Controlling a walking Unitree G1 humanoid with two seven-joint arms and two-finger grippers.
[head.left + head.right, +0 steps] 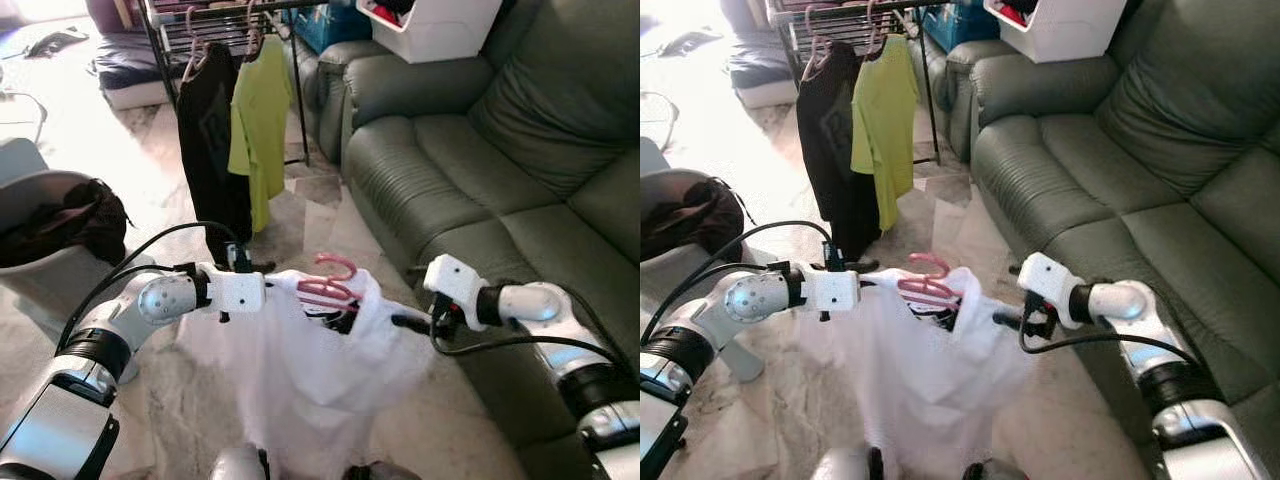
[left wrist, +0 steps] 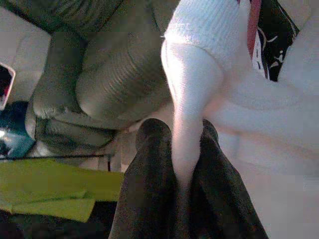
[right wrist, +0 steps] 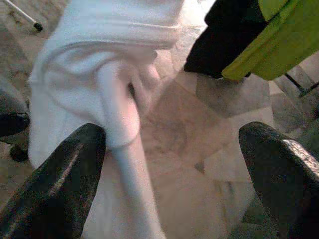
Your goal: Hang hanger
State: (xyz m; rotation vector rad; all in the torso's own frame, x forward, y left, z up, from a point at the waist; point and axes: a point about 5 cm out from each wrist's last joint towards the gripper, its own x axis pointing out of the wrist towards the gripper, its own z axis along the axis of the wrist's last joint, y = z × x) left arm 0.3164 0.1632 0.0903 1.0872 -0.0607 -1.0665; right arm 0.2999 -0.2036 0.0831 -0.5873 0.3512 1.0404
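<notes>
My left gripper (image 2: 187, 149) is pinched tight on a fold of the white shirt (image 1: 300, 370); in the left wrist view the cloth runs straight down between my two dark fingers (image 2: 149, 189), with no gap showing beside it. My right gripper (image 3: 174, 164) is spread wide, its fingers (image 3: 55, 184) well apart, and a roll of the shirt's edge lies against the inner side of one finger without being clamped. From my head I see that gripper's tips in plain view at the shirt's other shoulder, one in front of the cloth.

The pink hanger (image 1: 330, 285) sits in the shirt's neck between my two arms. Its hook stands up above the collar; its arms show at the neck opening. The shirt's lower part is cut off at the edge of my head views.

Ahead on the rack (image 1: 165, 40) hang a black shirt (image 1: 210, 140) and a green shirt (image 1: 260, 120), the rack's top cut off. The sofa (image 1: 480, 170) lies to my right. A light grey bin (image 1: 45, 230) of dark clothes is to my left.
</notes>
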